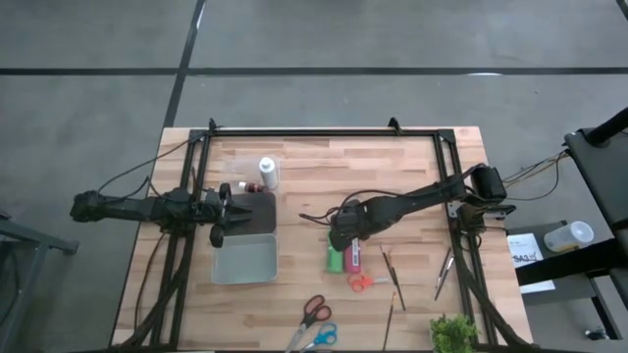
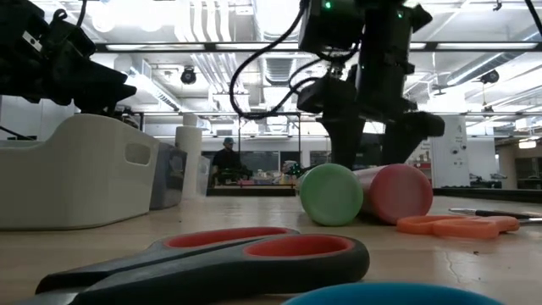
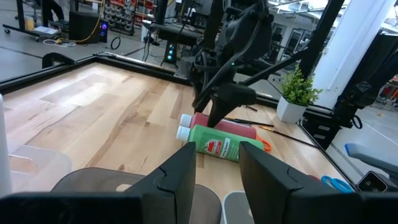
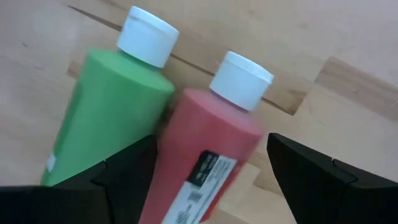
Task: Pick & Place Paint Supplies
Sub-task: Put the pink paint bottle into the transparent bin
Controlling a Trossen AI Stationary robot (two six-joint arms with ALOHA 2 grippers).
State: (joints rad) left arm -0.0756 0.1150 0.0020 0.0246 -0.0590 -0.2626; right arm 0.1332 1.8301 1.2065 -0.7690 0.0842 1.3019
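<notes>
Big open workshop w/ ceiling lights behind; a person (image 2: 225, 157) stands far back in the low view. Work surface is a pale wood table (image 1: 324, 167) in a black frame.

Right gripper (image 4: 208, 171) hangs directly over the red bottle (image 4: 205, 155), fingers spread apart w/ one on either side of it, not clamped. Green bottle (image 4: 106, 112) lies touching the red one, just outside one finger. Both lie flat, white caps pointing the same way. Past the red bottle, on the side away from the green one: orange scissors (image 1: 361, 282), then thin brushes (image 1: 393, 279), more brushes (image 1: 444, 273) near the frame rail. A small plant (image 1: 453, 333) sits at the table's near corner beyond those.

Left gripper (image 1: 224, 208) waits well apart from the right one, fingers (image 3: 177, 177) apart, nothing between them. It sits above the edge of a dark grey bin (image 1: 244, 260). White bottle (image 1: 267, 173) stands upright just beyond it, toward the far edge of the table.

Red-handled scissors (image 1: 314, 310) and blue-handled scissors (image 1: 322, 336) lie at the near table edge, roughly between the two grippers.
</notes>
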